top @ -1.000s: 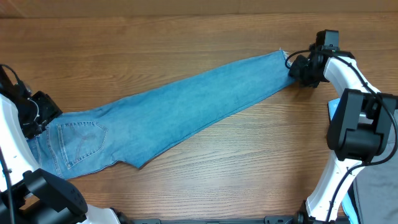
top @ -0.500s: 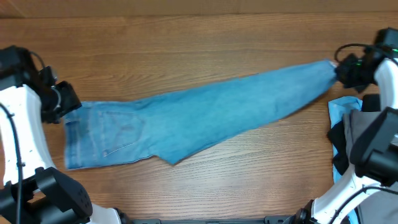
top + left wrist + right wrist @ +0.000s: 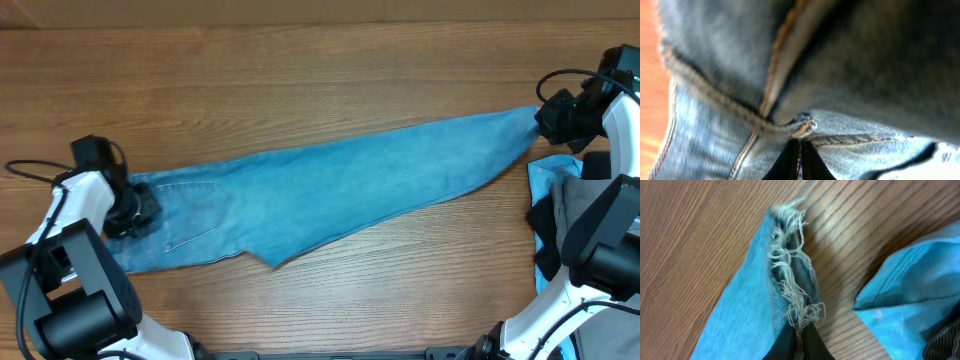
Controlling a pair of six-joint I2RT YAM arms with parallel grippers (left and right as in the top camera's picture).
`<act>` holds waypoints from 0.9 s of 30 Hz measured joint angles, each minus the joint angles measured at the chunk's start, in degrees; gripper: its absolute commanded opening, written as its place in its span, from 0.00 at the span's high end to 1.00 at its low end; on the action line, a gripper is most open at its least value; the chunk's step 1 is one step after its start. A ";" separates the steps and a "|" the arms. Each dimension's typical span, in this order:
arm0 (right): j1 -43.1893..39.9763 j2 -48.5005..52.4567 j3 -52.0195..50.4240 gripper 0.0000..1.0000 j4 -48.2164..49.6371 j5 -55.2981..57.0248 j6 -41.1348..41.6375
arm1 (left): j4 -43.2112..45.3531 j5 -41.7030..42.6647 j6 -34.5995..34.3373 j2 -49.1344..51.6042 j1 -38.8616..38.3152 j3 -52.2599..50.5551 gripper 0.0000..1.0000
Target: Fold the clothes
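While left claw [image 3: 140,208] sits shut on top and right claw [image 3: 540,117] pinches, jeans [image 3: 340,185] lie outstretched.

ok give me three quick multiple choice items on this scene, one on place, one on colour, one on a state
1. Where does the right gripper hold the jeans?
A the frayed hem
B the waistband
C a back pocket

2. What colour is the cloth lying near the right gripper?
A red
B pale blue
C white

3. How do the jeans lie?
A crumpled in a heap
B hanging off the table
C stretched out long across it

Answers:
1 A, loose frayed threads sit right at its fingertips in the right wrist view.
2 B, it shows pale blue beside the hem.
3 C, they run as one long strip from the left gripper to the right gripper.
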 measured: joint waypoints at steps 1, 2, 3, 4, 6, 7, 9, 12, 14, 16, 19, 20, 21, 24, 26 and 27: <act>0.00 0.00 0.00 0.96 -0.39 0.00 0.00 | 0.00 -0.87 -0.83 0.09 1.40 0.20 0.86; 0.02 0.00 0.00 0.96 -0.94 -0.11 0.00 | -0.26 -1.51 -1.53 0.15 2.93 0.57 0.84; 0.07 0.00 -0.02 0.96 -1.33 -0.13 0.00 | -0.83 -2.36 -2.12 0.48 4.94 1.44 0.83; 0.09 0.00 -0.02 0.96 -1.64 -0.22 0.00 | -1.60 -2.73 -2.51 0.92 7.02 2.69 0.80; 0.13 0.00 -0.02 0.96 -2.21 -0.42 0.00 | -3.69 -2.93 -2.93 1.60 9.70 5.99 0.76; 0.13 0.00 -0.02 0.96 -2.32 -0.42 0.02 | -4.02 -3.04 -2.93 1.66 10.54 7.54 0.76; 0.13 0.00 -0.02 0.94 -2.84 -0.39 0.00 | -6.03 -3.15 -2.89 1.75 11.32 12.44 0.76; 0.11 0.00 -0.02 0.35 -3.96 -0.22 -0.04 | -10.86 -1.95 -2.36 1.84 10.95 20.44 0.73; 0.04 0.00 -0.02 0.32 -5.33 1.16 -0.28 | -15.67 1.25 -1.22 1.90 10.58 26.82 0.71; 0.04 0.00 -0.02 0.33 -6.10 2.56 -0.52 | -18.91 4.17 -0.13 1.90 9.92 30.95 0.68; 0.02 0.00 -0.02 0.56 -8.13 3.85 -0.74 | -22.56 9.68 2.78 1.88 8.15 34.14 0.67; 0.02 0.00 -0.02 0.60 -8.94 3.23 -0.98 | -24.30 11.87 3.89 1.88 6.99 34.21 0.69; 0.09 0.00 -0.02 0.66 -9.97 0.57 -2.25 | -25.35 13.14 4.59 1.90 5.92 34.16 0.73; 1.92 0.00 -0.02 0.79 -13.25 -10.95 -7.21 | -27.32 16.11 6.64 1.90 1.27 32.24 0.89; 5.90 0.00 0.02 0.82 -14.60 -15.74 -9.38 | -26.58 17.05 7.15 1.90 -1.42 30.10 0.91; 8.83 0.00 0.02 0.83 -15.26 -17.27 -10.14 | -25.51 17.35 7.56 1.79 -3.69 27.65 0.92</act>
